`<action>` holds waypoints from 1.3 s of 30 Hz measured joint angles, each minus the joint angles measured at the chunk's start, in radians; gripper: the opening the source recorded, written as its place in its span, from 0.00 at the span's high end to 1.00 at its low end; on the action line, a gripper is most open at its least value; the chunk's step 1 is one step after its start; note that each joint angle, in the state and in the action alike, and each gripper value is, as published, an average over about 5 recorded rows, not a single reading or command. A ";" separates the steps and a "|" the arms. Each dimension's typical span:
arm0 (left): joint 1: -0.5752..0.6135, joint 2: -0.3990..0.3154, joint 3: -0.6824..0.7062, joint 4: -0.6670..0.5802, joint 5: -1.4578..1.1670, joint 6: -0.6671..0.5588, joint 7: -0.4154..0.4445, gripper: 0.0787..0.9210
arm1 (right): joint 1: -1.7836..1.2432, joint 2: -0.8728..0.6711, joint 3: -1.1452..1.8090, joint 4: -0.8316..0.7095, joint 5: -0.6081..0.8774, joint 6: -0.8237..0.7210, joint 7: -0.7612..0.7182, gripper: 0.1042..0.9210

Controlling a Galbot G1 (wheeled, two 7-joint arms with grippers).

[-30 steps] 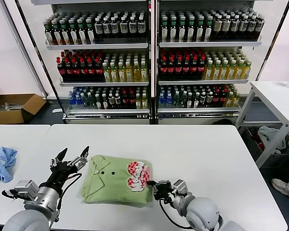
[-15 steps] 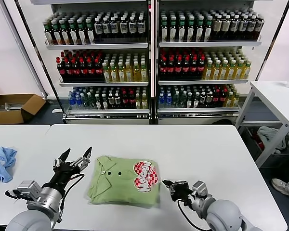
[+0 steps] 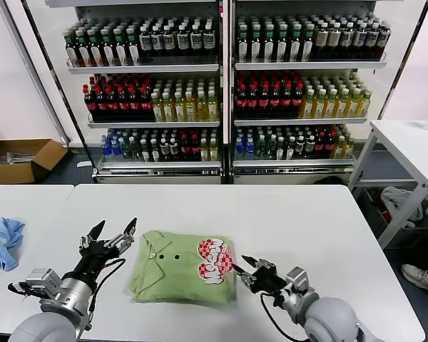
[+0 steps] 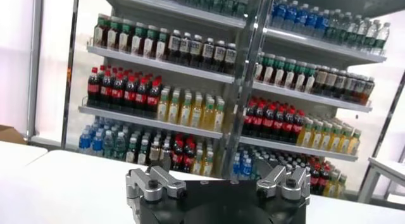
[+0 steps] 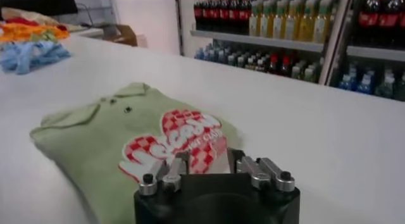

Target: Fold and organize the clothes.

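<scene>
The light green polo shirt (image 3: pixel 178 267) lies folded on the white table (image 3: pixel 307 221), collar toward my left and the red-and-white checkered print (image 3: pixel 215 260) at its right end. It also shows in the right wrist view (image 5: pixel 107 133). My right gripper (image 3: pixel 244 267) is open at the shirt's right edge, low over the table. In the right wrist view, the right gripper (image 5: pixel 207 157) has its fingers apart with the print's edge just ahead of them. My left gripper (image 3: pixel 114 236) is open and empty, raised just left of the collar.
A light blue cloth (image 3: pixel 1 241) lies at the table's far left, also seen in the right wrist view (image 5: pixel 31 54). Shelves of bottles (image 3: pixel 221 92) stand behind the table. A cardboard box (image 3: pixel 21 160) sits on the floor at left; a second table (image 3: pixel 414 142) stands at right.
The shirt has shifted a little to the right. My right gripper drew away to the right, then came back to the shirt's edge with its fingers open. The left gripper barely moved.
</scene>
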 measured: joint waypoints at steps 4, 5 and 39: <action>0.001 0.000 -0.002 0.003 0.005 -0.001 0.000 0.12 | 0.080 0.059 -0.078 -0.049 -0.009 0.028 0.010 0.36; 0.002 0.000 -0.003 0.004 0.005 -0.001 0.000 0.12 | 0.101 0.074 -0.098 -0.064 -0.011 0.031 0.011 0.32; 0.016 -0.006 -0.023 0.019 0.009 -0.006 0.011 0.12 | 0.317 0.052 -0.285 -0.216 -0.048 -0.109 0.006 0.12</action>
